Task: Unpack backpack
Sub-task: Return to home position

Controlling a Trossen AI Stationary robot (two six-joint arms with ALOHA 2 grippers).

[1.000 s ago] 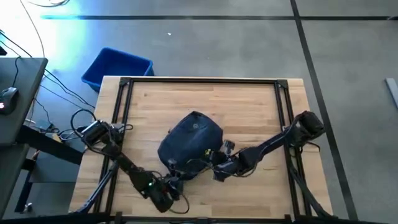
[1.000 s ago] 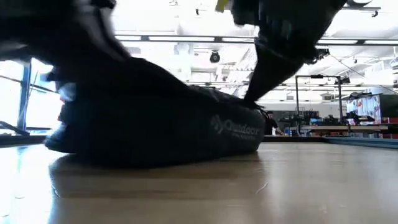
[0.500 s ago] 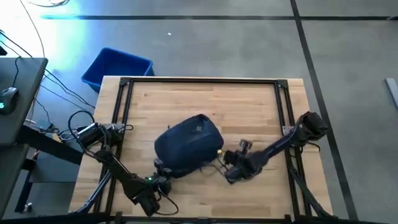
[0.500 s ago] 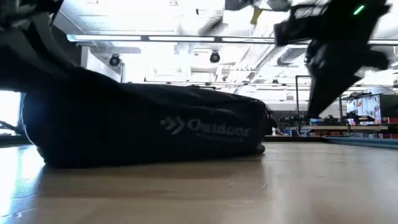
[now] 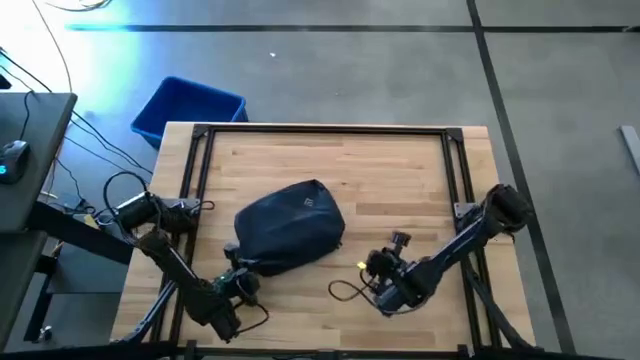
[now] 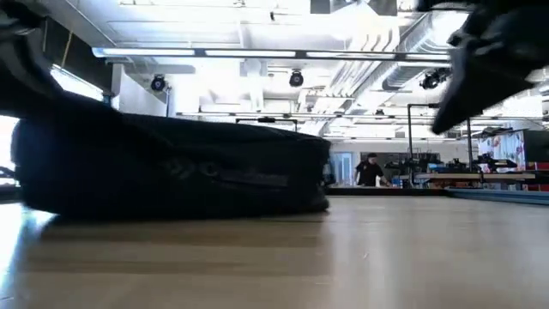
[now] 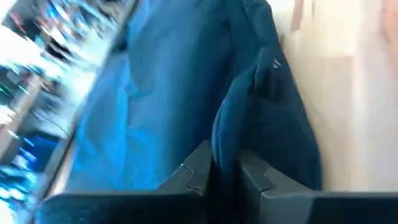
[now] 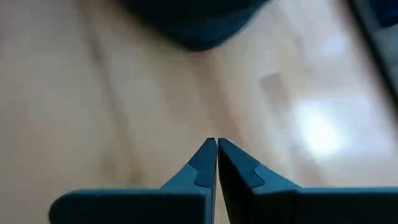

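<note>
The dark navy backpack (image 5: 290, 228) lies flat on its side on the wooden table (image 5: 400, 170), left of the middle; in the low view the backpack (image 6: 171, 176) fills the left half. My left gripper (image 5: 240, 277) is at the backpack's near left end, shut on its fabric. My right gripper (image 5: 368, 272) hovers above bare wood to the right of the backpack, and the right wrist view shows the gripper (image 8: 217, 142) shut with nothing between its fingers. My left gripper pinches a raised fold or strap of the backpack's dark fabric (image 7: 229, 134) between its two fingers, at the backpack's near left end. Strap or fold, and how many layers, I cannot tell. The backpack's body rests on the table.
A bright blue bin (image 5: 188, 108) stands on the floor beyond the table's far left corner. Bare wood lies along the far side and to the right of the backpack. A person (image 6: 371, 169) stands far off in the room behind the table.
My left gripper has drawn toward the table's left edge, keeping hold of the fabric, and the backpack has slid left along the table and turned a little. My right gripper has pulled away from the backpack toward the table's right and near edges.
</note>
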